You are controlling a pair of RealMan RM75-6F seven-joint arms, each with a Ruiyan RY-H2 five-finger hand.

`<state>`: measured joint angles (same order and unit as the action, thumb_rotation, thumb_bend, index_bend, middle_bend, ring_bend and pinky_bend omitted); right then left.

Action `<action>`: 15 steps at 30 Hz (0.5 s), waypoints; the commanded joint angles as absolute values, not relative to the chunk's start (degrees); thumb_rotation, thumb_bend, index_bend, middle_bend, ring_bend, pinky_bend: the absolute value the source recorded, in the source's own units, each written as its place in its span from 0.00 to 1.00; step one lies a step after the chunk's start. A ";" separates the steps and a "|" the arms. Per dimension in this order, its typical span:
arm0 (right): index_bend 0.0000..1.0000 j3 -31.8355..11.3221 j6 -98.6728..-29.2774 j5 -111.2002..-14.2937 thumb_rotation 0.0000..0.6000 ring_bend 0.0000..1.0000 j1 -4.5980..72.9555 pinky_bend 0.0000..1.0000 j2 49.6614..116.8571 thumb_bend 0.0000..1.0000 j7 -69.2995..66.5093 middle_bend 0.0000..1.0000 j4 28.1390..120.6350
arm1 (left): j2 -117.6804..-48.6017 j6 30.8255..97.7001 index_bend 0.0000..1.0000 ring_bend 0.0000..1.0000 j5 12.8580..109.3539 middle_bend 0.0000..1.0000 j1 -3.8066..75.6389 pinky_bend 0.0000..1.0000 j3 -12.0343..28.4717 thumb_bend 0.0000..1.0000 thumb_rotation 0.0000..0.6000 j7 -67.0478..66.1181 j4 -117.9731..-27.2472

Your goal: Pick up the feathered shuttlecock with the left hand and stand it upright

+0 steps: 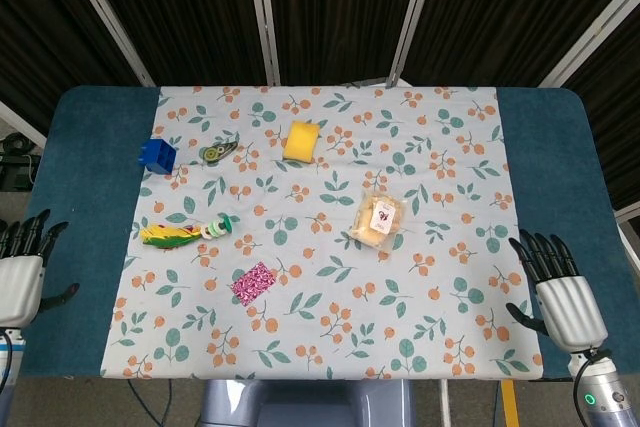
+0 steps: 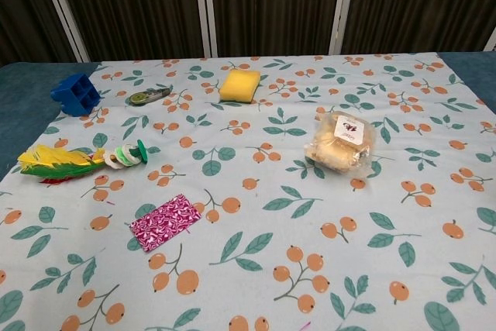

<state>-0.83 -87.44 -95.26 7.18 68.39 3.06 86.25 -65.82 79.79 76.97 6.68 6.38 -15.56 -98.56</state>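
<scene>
The feathered shuttlecock [image 1: 187, 231] lies flat on the left of the patterned cloth, yellow, green and red feathers pointing left, its white and green base to the right; the chest view shows the shuttlecock [image 2: 81, 160] the same way. My left hand [image 1: 22, 271] hovers by the table's left edge, fingers spread, holding nothing, well left of the feathers. Off the near right corner, my right hand [image 1: 560, 292] is open and empty. Neither hand appears in the chest view.
A blue block [image 1: 156, 154] and a small green tape dispenser [image 1: 217, 152] sit behind the shuttlecock. A yellow sponge [image 1: 300, 140] is at the back centre, a bagged snack [image 1: 379, 220] right of centre, a pink patterned card [image 1: 253, 281] near the front.
</scene>
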 commanded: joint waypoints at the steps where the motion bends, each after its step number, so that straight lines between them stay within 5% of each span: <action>1: 0.00 -0.83 -87.41 -95.28 1.00 0.00 7.21 0.00 68.40 0.09 2.96 0.00 86.20 | -67.49 74.14 0.24 0.00 70.20 0.00 10.75 0.00 9.22 0.24 1.00 -20.34 -99.50; 5: 0.00 -0.87 -87.33 -95.21 1.00 0.00 7.26 0.00 68.42 0.09 2.69 0.00 86.19 | -70.46 70.95 0.35 0.00 64.27 0.00 14.00 0.00 10.78 0.26 1.00 -25.40 -98.60; 15: 0.00 -0.95 -87.18 -94.92 1.00 0.00 7.30 0.00 68.24 0.09 1.84 0.00 86.25 | -76.99 68.55 0.41 0.00 52.68 0.00 20.40 0.00 13.62 0.32 1.00 -35.66 -93.93</action>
<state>-0.94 -87.19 -94.93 7.29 68.26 1.88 86.24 -75.46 69.16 55.03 18.86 12.77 -33.97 -95.32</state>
